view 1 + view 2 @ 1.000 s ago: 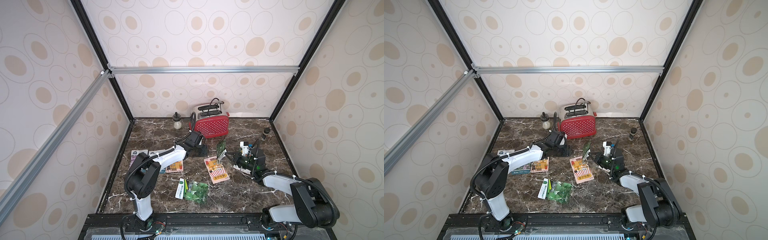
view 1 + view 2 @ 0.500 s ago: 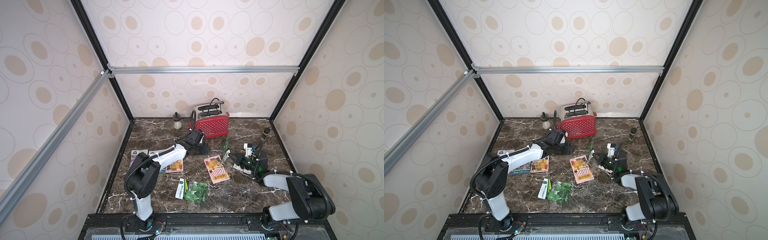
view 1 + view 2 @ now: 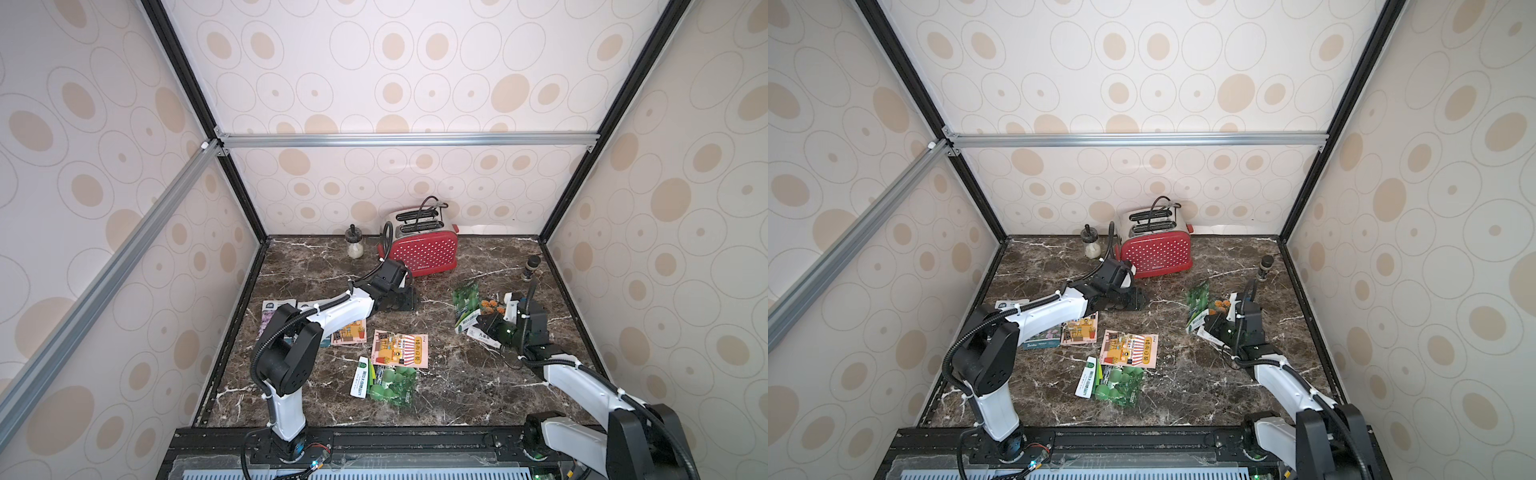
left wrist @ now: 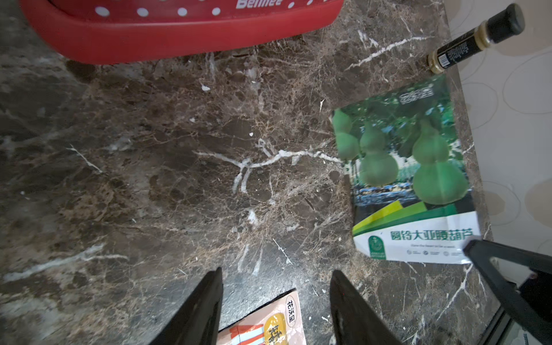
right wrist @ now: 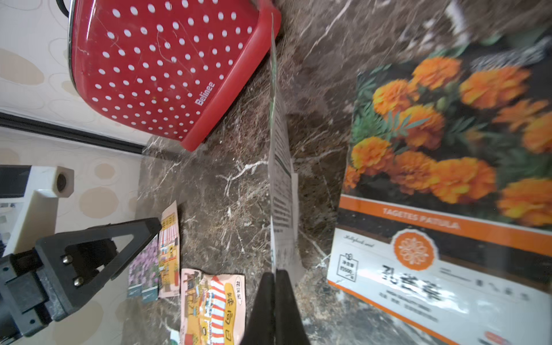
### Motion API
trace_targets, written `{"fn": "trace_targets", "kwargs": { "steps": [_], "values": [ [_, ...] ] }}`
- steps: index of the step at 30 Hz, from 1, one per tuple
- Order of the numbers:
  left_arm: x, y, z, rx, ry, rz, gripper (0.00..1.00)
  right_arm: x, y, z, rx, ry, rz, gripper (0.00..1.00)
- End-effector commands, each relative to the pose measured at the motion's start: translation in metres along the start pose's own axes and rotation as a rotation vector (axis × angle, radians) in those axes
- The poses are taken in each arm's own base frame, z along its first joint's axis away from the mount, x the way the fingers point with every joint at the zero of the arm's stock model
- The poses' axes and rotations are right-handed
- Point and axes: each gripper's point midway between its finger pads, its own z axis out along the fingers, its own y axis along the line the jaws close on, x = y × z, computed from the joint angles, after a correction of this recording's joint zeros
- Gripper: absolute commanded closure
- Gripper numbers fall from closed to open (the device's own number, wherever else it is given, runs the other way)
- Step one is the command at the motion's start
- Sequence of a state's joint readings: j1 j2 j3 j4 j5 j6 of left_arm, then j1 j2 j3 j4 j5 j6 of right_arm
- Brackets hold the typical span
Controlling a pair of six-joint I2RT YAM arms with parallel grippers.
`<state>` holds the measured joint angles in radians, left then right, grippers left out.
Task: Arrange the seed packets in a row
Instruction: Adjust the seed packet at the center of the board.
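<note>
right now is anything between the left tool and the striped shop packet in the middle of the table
Nothing visible. The left tool hangs open over bare marble, and the striped shop packet lies just nearer the robot, its corner already in the left wrist view. The toaster and the green gourd packet are off that path.

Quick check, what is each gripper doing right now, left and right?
Left gripper: open, holding nothing.
Right gripper: closed on the edge of the flat green-gourd seed packet.
</note>
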<state>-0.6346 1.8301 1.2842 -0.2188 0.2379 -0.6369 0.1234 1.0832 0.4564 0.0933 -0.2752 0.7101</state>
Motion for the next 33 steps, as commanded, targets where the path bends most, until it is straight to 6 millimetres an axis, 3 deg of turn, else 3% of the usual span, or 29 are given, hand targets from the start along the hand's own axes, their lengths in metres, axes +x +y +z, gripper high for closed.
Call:
{"fn": "trace_targets", "kwargs": {
  "steps": [1,3,4,6,7,8,9,13,16,19,22,26,33],
  "values": [
    [-0.005,0.003,0.004,-0.008,-0.002,0.006,0.42,0.013,-0.040,-0.011,0.225,0.057,-0.077,1.00],
    [-0.006,0.003,0.005,-0.008,0.000,0.003,0.42,0.015,-0.049,-0.013,0.277,0.074,-0.088,1.00],
    [-0.005,0.004,0.004,-0.010,0.001,0.004,0.42,0.015,-0.053,-0.015,0.300,0.075,-0.091,0.95],
    [-0.004,0.006,0.002,-0.027,0.001,0.006,0.42,0.012,-0.057,-0.021,0.339,0.065,-0.109,0.49],
    [-0.003,0.009,0.001,-0.039,0.006,0.005,0.42,0.010,-0.057,-0.024,0.349,0.055,-0.122,0.39],
    [-0.002,0.010,-0.001,-0.049,0.010,0.009,0.42,0.006,-0.054,-0.028,0.359,0.040,-0.147,0.19],
    [-0.001,0.014,-0.003,-0.068,0.014,0.010,0.42,0.004,-0.049,-0.031,0.360,0.028,-0.187,0.09],
    [0.011,0.028,-0.009,-0.140,0.050,0.022,0.42,0.004,-0.004,-0.033,0.246,0.005,-0.347,0.11],
    [0.024,0.042,-0.012,-0.197,0.091,0.032,0.42,0.027,0.036,-0.025,0.112,0.081,-0.436,0.18],
    [0.037,0.057,-0.017,-0.252,0.114,0.043,0.42,0.058,0.060,-0.012,0.010,0.182,-0.460,0.30],
    [0.048,0.070,-0.021,-0.303,0.134,0.054,0.42,0.091,0.071,0.000,-0.039,0.258,-0.479,0.45],
    [0.059,0.081,-0.021,-0.339,0.165,0.054,0.42,0.125,0.077,0.012,-0.068,0.331,-0.479,0.56],
    [0.070,0.097,-0.018,-0.401,0.204,0.064,0.42,0.158,0.082,0.024,-0.095,0.420,-0.457,0.62]
  ]
}}
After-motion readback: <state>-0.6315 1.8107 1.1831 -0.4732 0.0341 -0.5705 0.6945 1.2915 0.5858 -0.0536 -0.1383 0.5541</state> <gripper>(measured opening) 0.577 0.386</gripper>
